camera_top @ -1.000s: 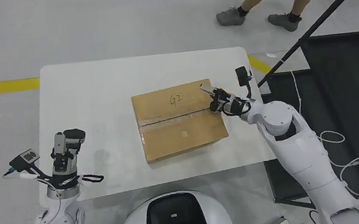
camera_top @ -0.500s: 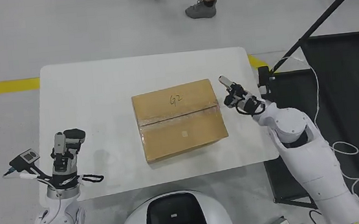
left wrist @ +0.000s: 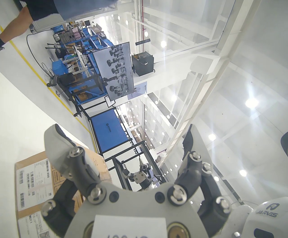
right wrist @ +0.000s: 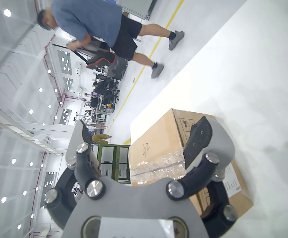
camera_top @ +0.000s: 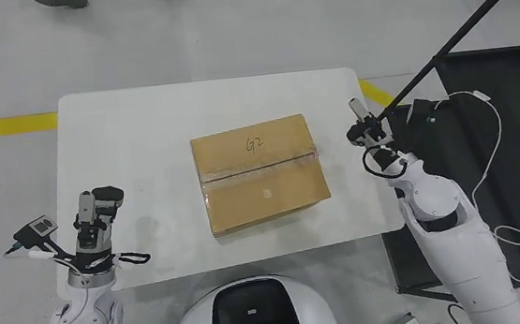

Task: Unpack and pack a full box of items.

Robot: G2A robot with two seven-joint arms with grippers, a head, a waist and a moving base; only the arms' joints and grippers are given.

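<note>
Box [camera_top: 259, 174] sat taped shut mid-desk [camera_top: 127, 147]. Right pincer [right wrist: 141, 129] gaped empty beside its right end; left pincer [left wrist: 122, 135], also gaping, stood well apart. Opening it well probably meant catching the tape [right wrist: 157, 163] at the seam's end while bracing the box.

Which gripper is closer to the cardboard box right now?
The right gripper, at the right edge of the table just off the cardboard box; the left gripper hangs farther away, over the near left corner.
</note>
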